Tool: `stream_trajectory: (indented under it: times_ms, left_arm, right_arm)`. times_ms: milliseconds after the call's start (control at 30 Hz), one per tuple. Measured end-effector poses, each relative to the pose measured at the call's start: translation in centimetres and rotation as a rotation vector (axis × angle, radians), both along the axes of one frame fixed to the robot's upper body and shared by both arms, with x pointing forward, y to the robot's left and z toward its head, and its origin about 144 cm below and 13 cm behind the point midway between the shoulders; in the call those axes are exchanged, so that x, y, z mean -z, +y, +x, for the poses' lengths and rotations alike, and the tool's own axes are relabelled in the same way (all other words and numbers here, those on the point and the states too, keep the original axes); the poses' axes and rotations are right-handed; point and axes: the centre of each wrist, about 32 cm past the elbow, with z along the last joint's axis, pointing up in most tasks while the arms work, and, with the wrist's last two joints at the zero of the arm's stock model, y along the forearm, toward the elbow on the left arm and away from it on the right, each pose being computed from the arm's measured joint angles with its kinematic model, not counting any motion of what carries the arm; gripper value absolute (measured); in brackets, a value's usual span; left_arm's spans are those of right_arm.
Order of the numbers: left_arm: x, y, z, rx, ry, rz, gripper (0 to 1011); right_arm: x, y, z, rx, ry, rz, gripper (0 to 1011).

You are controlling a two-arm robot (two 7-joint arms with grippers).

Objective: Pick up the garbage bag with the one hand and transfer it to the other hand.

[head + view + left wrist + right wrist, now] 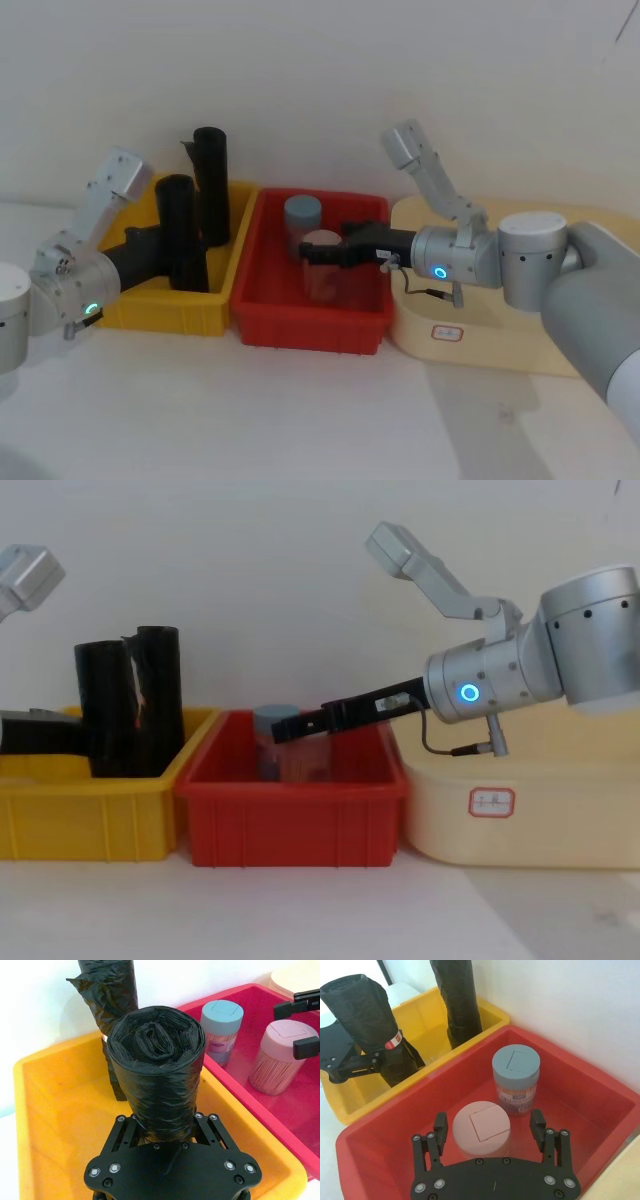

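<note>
Garbage bag (181, 228): stands upright in the yellow bin (160, 312) on the left, just beside a thinner roll (212, 180).
Left gripper (165, 1121): clamped on the bag's lower part, nothing else in its hold.
Right gripper (488, 1122): spread wide and empty, straddling a pink jar (481, 1130) in the red bin (310, 328).
Key relation: the bag lies left of the right gripper, with its long axis vertical and its upper half free to take.
Surface: glossy, crinkled black plastic wound into a thick cylinder, and probably slippery.
</note>
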Motion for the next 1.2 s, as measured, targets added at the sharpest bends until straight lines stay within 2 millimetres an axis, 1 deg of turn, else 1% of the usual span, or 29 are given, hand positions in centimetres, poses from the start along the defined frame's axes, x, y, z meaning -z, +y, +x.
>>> stream_trajectory:
  times_ms: [600,1200]
  left_arm:
    - [0.00,0.00,0.00,0.000,0.000,0.000,400]
    - [0.00,0.00,0.00,0.000,0.000,0.000,400]
  right_arm:
    - [-0.03,0.02,0.13,-0.003,0.001,-0.012,1000]
    - [-0.40,0.33,-0.30,-0.016,-0.002,-0.047,1000]
